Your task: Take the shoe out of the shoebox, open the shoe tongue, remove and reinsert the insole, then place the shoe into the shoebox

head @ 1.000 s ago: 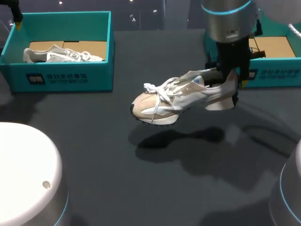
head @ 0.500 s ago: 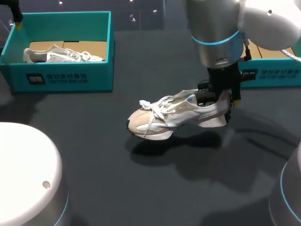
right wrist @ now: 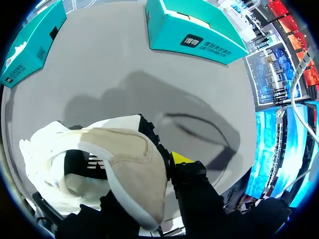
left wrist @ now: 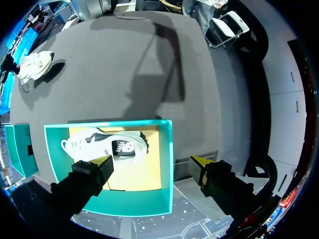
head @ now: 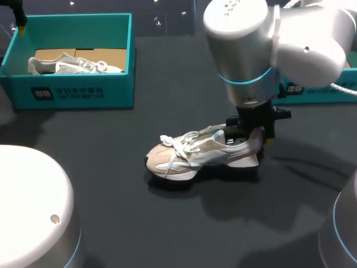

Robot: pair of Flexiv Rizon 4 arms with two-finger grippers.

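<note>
Shoe lies crosswise, toe pointing left.

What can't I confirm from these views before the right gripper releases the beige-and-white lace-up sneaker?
Head view: whether the sole of the beige-and-white lace-up sneaker lies flat on the dark table; shadow hides the contact.
Right wrist view: the whole insole; the heel collar and right gripper cover part of it.
Head view: inside of the right teal shoebox; the right arm covers it.

A dark grey matte table is seen from near to far; soft shadows are cast on it at the middle and right.
</note>
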